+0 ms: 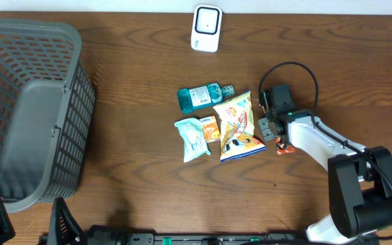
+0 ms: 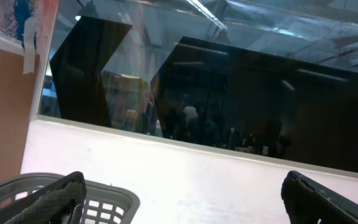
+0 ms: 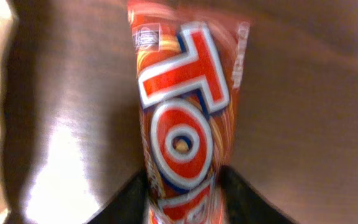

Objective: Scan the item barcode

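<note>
- A dark wooden table (image 1: 135, 163) is carrying everything. A grey basket (image 1: 29, 28) is sitting at 9 o'clock, a white scanner (image 1: 205, 28) is standing at the 12 o'clock edge, and a cluster of groceries is lying in the middle.
- That cluster is made up of a teal bottle (image 1: 199, 97), a yellow snack bag (image 1: 237, 126), a white-and-blue pouch (image 1: 192, 138) and a small orange sachet (image 1: 210, 128).
- The red-orange snack packet (image 1: 284, 148) is lying on the table at 3 o'clock of the cluster, near the yellow snack bag and partly hidden by the right arm.
- The right hand (image 3: 184, 198) is closing around the packet's middle. Its dark fingers (image 3: 126, 202) are pressing on both long edges, and the wrapper is bulging between them.
- The left hand (image 2: 188, 198) is hanging released, its tips far apart with nothing between them. It is facing a white wall and dark glass, not the table.
- The packet is likely going to handle as very light, with a thin, glossy, crinkly wrapper that is soft and slippery. A hard squeeze risks crushing it or letting it slide out.
- Gripping across the middle looks sensible, since it is leaving the broad faces uncovered.
- No barcode is showing on the printed face. It is probably sitting on the underside, so that side would need turning towards the scanner at 12 o'clock.
</note>
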Robot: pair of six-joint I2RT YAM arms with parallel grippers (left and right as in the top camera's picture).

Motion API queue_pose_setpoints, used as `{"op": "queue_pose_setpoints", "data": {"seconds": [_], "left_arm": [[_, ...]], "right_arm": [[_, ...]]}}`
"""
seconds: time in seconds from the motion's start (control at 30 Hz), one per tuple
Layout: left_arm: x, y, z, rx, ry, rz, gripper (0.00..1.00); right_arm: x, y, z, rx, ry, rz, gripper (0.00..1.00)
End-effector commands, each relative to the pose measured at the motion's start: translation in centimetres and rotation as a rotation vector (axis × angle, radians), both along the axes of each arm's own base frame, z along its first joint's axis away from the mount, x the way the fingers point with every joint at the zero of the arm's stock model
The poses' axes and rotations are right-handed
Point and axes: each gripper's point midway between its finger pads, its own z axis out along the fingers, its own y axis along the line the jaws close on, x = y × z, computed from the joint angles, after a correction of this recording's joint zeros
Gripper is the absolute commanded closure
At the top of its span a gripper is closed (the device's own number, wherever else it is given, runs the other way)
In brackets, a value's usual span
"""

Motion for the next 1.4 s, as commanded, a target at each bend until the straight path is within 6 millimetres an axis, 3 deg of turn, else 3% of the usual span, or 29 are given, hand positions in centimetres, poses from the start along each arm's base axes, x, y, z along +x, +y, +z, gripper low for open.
{"op": "queue_pose_setpoints", "data": {"seconds": [0.0, 0.1, 0.23, 0.3, 0.33, 0.37, 0.47, 0.63, 0.83, 0.93, 1.13, 1.23, 1.37], "left_arm": [[-0.1, 0.1, 0.1, 0.008, -0.005, 0.009, 0.02], [-0.1, 0.1, 0.1, 0.008, -0.005, 0.009, 0.02], [0.0, 0.1, 0.1, 0.009, -0.005, 0.009, 0.02], [0.0, 0.1, 0.1, 0.009, -0.005, 0.009, 0.02], [0.0, 0.1, 0.1, 0.009, -0.005, 0.009, 0.02], [0.0, 0.1, 0.1, 0.009, -0.005, 0.009, 0.02], [0.0, 0.1, 0.1, 0.009, -0.005, 0.009, 0.02], [0.0, 0.1, 0.1, 0.009, -0.005, 0.009, 0.02], [0.0, 0.1, 0.1, 0.009, -0.005, 0.009, 0.02], [0.0, 0.1, 0.1, 0.009, -0.005, 0.009, 0.02], [0.0, 0.1, 0.1, 0.009, -0.005, 0.009, 0.02], [0.0, 0.1, 0.1, 0.009, -0.005, 0.009, 0.02], [0.0, 0.1, 0.1, 0.009, -0.005, 0.009, 0.02]], "right_arm": [[-4.7, -1.5, -4.5, -0.019, 0.200, -0.093, 0.99], [-5.6, 0.1, -4.0, 0.081, 0.268, -0.118, 0.99], [-6.3, 2.5, -1.1, 0.237, 0.388, -0.158, 0.99], [-6.3, 5.8, 2.4, 0.479, 0.474, -0.125, 0.99], [-6.3, 8.1, 5.1, 0.654, 0.505, -0.028, 0.99], [-6.3, 9.1, 6.7, 0.747, 0.514, 0.033, 0.99], [-6.6, 9.8, 10.0, 0.903, 0.543, 0.078, 0.99], [-7.2, 12.1, 17.9, 1.418, 0.510, 0.180, 0.99], [-7.5, 13.2, 23.0, 1.704, 0.581, 0.046, 0.99], [-8.0, 13.2, 23.4, 1.713, 0.655, -0.042, 0.99], [-8.3, 13.4, 23.5, 1.701, 0.547, 0.100, 0.99], [-8.6, 13.3, 23.2, 1.653, 0.400, 0.297, 0.99], [-10.3, 12.8, 20.2, 1.420, 0.236, 0.693, 0.99]]}}
